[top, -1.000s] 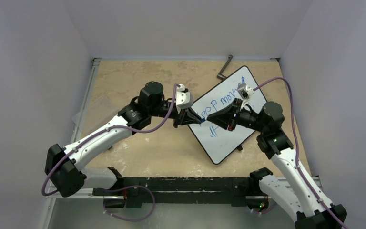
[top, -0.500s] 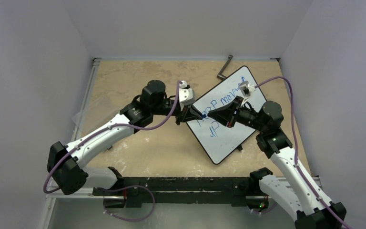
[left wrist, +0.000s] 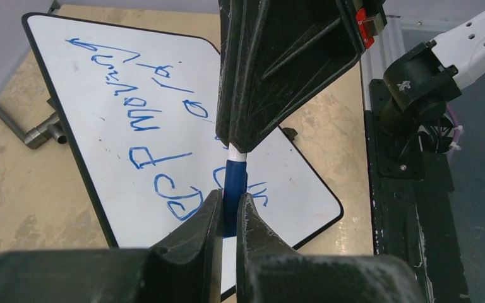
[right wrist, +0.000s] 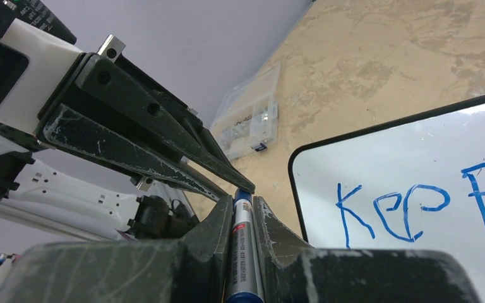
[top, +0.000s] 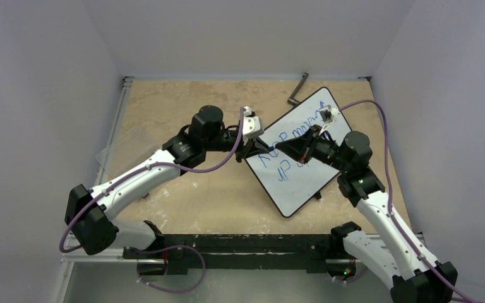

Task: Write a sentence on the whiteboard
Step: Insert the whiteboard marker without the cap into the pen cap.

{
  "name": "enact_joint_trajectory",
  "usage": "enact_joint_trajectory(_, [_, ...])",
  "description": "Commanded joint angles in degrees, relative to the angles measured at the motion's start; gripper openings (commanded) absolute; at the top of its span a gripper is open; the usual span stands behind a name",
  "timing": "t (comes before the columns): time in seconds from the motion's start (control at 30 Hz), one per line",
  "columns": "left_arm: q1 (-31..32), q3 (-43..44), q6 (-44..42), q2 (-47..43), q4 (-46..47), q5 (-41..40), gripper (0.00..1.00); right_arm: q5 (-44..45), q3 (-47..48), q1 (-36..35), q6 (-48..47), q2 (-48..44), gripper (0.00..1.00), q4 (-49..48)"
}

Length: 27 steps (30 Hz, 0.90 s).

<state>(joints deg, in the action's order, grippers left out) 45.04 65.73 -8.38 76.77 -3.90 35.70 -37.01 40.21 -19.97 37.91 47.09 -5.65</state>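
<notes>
nearest, on the arm-base side of the whiteboard (top: 303,189): black mounting rail (top: 240,252) with both arm bases bolted on.

both arms reach in and meet over the whiteboard's left long edge, tip to tip.

left gripper (top: 257,150): fingers pressed together on the blue cap end of a marker (top: 268,150). in the left wrist view the two pads (left wrist: 209,211) clamp the blue end of the marker (left wrist: 234,180) from both sides.

right gripper (top: 282,148): comes from over the whiteboard's middle, jaws pinching the barrel of the same marker. the right wrist view shows the fingers (right wrist: 218,221) tight on the silver-white barrel (right wrist: 242,252), blue end pointing at the left gripper (right wrist: 243,186).

whether the marker touches the whiteboard: cannot tell.

whiteboard itself: flat on the tan table (top: 183,107), turned on a diagonal, black rim, rounded corners.

the sentence (top: 293,136): blue handwriting on the whiteboard's far half, under and beyond the grippers. "keep" (right wrist: 391,208) reads clearly; "movin" follows (left wrist: 148,110); a shorter second line sits closer to the whiteboard's middle, partly hidden.

well left of the whiteboard: clear plastic box (top: 123,145) at the table edge.

just beyond the whiteboard's far corner: black l-shaped key (top: 299,88).
</notes>
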Motion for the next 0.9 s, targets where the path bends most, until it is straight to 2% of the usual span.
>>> enact_joint_trajectory(0.0, [3.5,4.7,-0.9,-0.3,14.9,2.1,0.0,-3.0,-0.4,-2.2,4.3,1.9,0.0,1.0])
enact_joint_trajectory(0.2, [4.4,4.9,-1.2,0.1,16.9,1.9,0.0,-2.4,0.0,-2.6,5.4,3.1,0.0,1.8])
enact_joint_trajectory(0.37, [4.5,5.4,-1.0,0.0,14.9,1.9,0.0,-1.4,0.5,-2.6,3.5,2.8,0.0,2.8])
enact_joint_trajectory(0.43, [4.5,5.6,-1.7,-0.8,12.3,1.3,0.11,-0.6,1.1,-2.6,2.2,2.4,0.0,3.8])
enact_joint_trajectory(0.53, [4.5,5.6,-3.4,-2.2,7.8,0.1,0.35,-0.1,2.2,-2.6,0.5,2.0,0.0,4.9])
enact_joint_trajectory(0.6, [4.5,5.5,-4.0,-3.0,5.5,-0.4,0.45,-0.1,2.6,-2.6,-0.1,1.9,0.0,4.9])
enact_joint_trajectory(0.67, [4.5,5.3,-4.1,-3.5,4.1,-1.1,0.51,-0.5,3.2,-2.6,-0.6,2.0,0.0,4.9])
enact_joint_trajectory(0.87, [2.7,8.9,-2.4,-2.9,-5.8,-0.6,0.52,-1.2,4.3,-2.6,-1.3,1.8,0.0,5.5])
